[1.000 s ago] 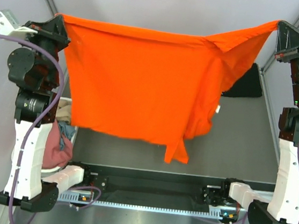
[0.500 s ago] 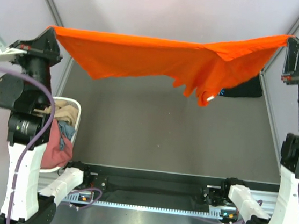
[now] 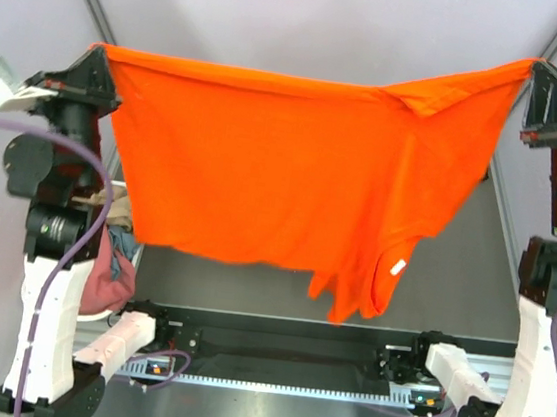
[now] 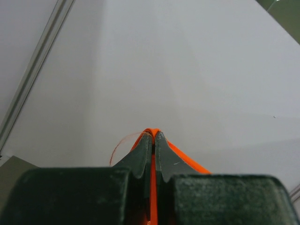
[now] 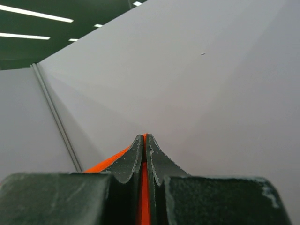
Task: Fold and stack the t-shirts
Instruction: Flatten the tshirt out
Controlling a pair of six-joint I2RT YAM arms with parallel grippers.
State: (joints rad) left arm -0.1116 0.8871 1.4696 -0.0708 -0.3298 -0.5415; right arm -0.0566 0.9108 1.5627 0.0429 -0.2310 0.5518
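A bright orange t-shirt hangs spread in the air between both raised arms, its lower hem drooping toward the near rail. My left gripper is shut on its left top corner; orange cloth shows pinched between the fingers. My right gripper is shut on the right top corner, with an orange strip between its fingers. Other t-shirts, dusty pink and tan, lie bunched in the basket at the left. The hanging shirt hides most of the table.
A white slotted basket stands by the left arm's base. The grey table shows at the right under the shirt. A black rail runs along the near edge between the arm bases.
The orange shirt flicked up nearly flat half a second ago and has dropped again to hang spread out. Both arms have shifted slightly and still grip its top corners.
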